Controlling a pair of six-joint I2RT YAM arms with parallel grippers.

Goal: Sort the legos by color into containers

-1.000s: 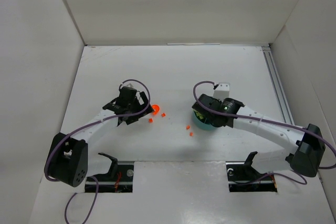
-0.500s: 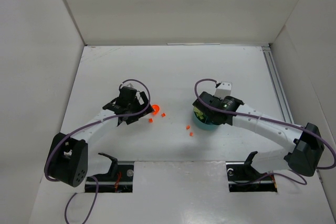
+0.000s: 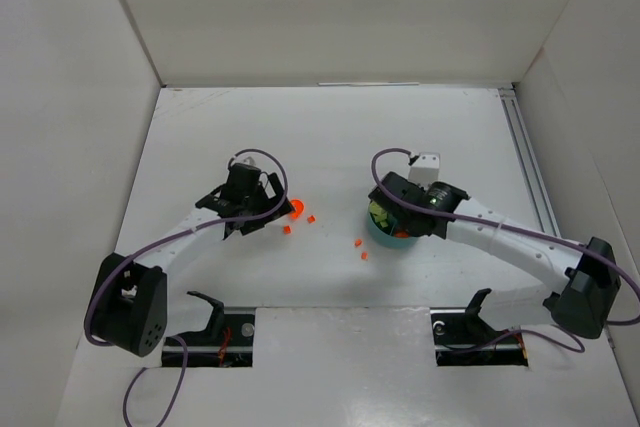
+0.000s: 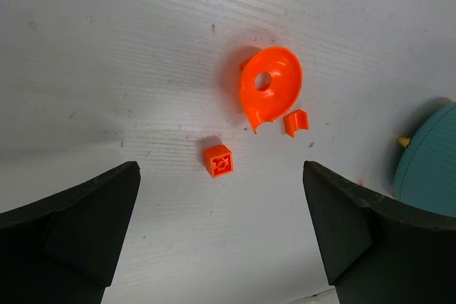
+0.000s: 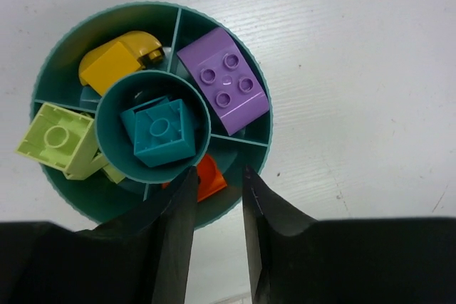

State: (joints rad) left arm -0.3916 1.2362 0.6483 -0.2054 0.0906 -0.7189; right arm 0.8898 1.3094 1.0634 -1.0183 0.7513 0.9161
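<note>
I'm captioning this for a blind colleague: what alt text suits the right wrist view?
A round teal dish holds sorted bricks: a teal brick in the centre cup, with yellow bricks, a purple brick, lime bricks and an orange brick in separate wedges. The right pincer, fingers slightly apart, hovers over the orange brick.

No legible text, label, brand, number or sign in any of the three views. Studs on the purple brick [image 5: 224, 82] and the teal brick [image 5: 162, 131] too blurred for any lettering to be made out. Nothing printed to read on the teal dish [image 5: 65, 51], nor on the orange pieces [image 4: 269, 90] seen from the left wrist.
</note>
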